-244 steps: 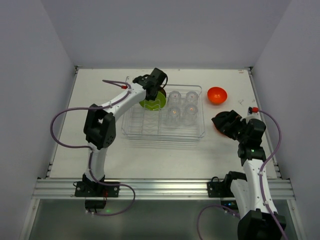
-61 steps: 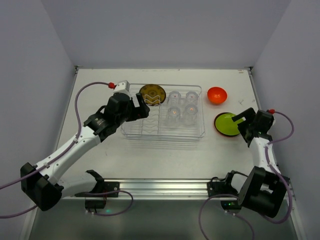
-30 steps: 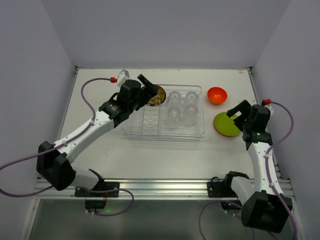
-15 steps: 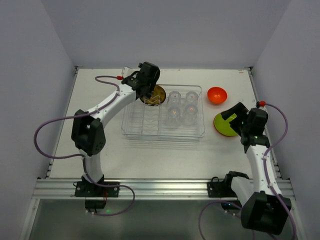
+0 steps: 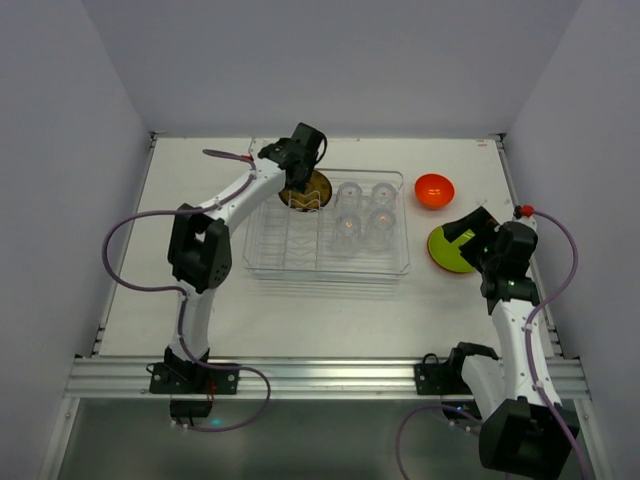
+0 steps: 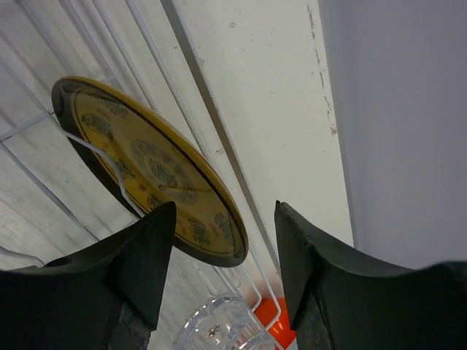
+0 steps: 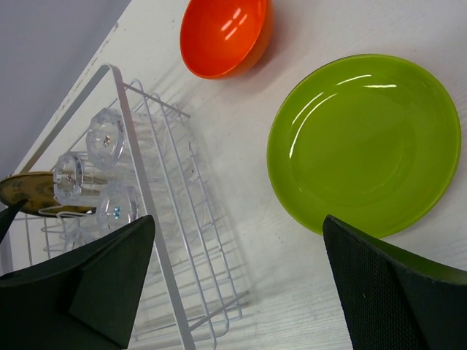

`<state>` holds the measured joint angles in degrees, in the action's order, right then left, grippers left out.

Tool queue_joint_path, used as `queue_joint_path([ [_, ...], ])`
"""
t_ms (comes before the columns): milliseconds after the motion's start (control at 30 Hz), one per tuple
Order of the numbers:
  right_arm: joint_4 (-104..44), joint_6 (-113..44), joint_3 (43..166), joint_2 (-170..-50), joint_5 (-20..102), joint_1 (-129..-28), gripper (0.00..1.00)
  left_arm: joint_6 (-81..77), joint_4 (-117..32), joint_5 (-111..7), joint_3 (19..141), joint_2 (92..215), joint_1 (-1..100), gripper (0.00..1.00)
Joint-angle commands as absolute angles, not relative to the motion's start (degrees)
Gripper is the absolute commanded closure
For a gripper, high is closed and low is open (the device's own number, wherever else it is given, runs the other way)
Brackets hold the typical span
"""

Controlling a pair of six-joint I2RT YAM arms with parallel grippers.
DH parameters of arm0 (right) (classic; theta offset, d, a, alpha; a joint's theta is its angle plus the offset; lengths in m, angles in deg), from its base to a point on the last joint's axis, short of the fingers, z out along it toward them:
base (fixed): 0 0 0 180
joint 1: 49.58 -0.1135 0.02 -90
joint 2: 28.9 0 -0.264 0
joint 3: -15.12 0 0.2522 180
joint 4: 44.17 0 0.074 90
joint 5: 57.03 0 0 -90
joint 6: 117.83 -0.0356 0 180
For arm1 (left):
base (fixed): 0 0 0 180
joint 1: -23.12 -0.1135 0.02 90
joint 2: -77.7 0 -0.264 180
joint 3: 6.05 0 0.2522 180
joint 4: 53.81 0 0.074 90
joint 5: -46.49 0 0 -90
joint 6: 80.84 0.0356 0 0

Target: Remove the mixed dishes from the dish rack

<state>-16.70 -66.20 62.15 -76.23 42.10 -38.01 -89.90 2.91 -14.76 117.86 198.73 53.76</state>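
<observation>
The dish rack [image 5: 290, 248] sits mid-table. A patterned yellow plate [image 5: 308, 190] stands on edge in its back left slots, and several clear glasses [image 5: 348, 228] fill its right half. My left gripper [image 5: 298, 166] is open and hangs over the yellow plate [image 6: 149, 169], with the plate's rim between the jaws [image 6: 225, 211]; I cannot tell whether they touch it. The green plate [image 5: 447, 252] lies flat on another plate on the table to the right of the rack, and the orange bowl [image 5: 434, 189] is behind it. My right gripper [image 5: 472, 232] is open and empty above the green plate [image 7: 365, 157].
In the right wrist view the rack's wire end [image 7: 146, 197], the glasses [image 7: 106, 138] and the orange bowl [image 7: 222, 33] show. A glass [image 6: 219, 329] stands just beyond the yellow plate. Grey walls enclose the table on three sides.
The green plate has gone from the rack onto another plate on the table at right. My left gripper swung back to the rack and over the yellow plate. My right gripper shifted slightly over the green plate.
</observation>
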Motion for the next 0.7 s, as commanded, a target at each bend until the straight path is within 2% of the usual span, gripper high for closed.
queue_joint_path([
  [0,-18.6,-65.9,61.8,-74.5,41.2,-38.1,0.01,-91.6,3.0,-13.7,119.1,200.7,52.1,0.41],
  [33,-18.8,-65.9,61.5,-73.9,41.1,-38.1,0.01,-91.6,3.0,-13.8,119.1,200.8,52.0,0.54],
  [133,-19.9,-66.0,60.3,-72.1,40.8,-38.1,0.01,-92.3,3.3,-13.3,119.0,200.9,52.0,0.63],
  [200,-20.0,-66.0,60.2,-71.8,40.9,-38.1,0.01,-93.0,3.5,-13.5,118.8,200.9,51.5,0.66],
  [300,-20.0,-66.0,60.3,-72.4,41.5,-38.1,0.01,-94.0,3.6,-14.2,118.5,200.9,50.9,0.78],
  [367,-20.0,-66.0,60.3,-72.7,41.8,-38.1,0.01,-95.1,3.6,-14.7,117.4,200.5,50.7,0.95],
  [400,-20.0,-66.0,60.4,-72.8,41.9,-38.1,0.01,-96.8,3.7,-15.1,116.7,200.1,50.4,1.0],
  [667,-20.4,-66.1,60.3,-72.8,42.6,-38.1,0.01,-104.7,7.0,-11.4,110.7,196.4,49.8,1.0],
])
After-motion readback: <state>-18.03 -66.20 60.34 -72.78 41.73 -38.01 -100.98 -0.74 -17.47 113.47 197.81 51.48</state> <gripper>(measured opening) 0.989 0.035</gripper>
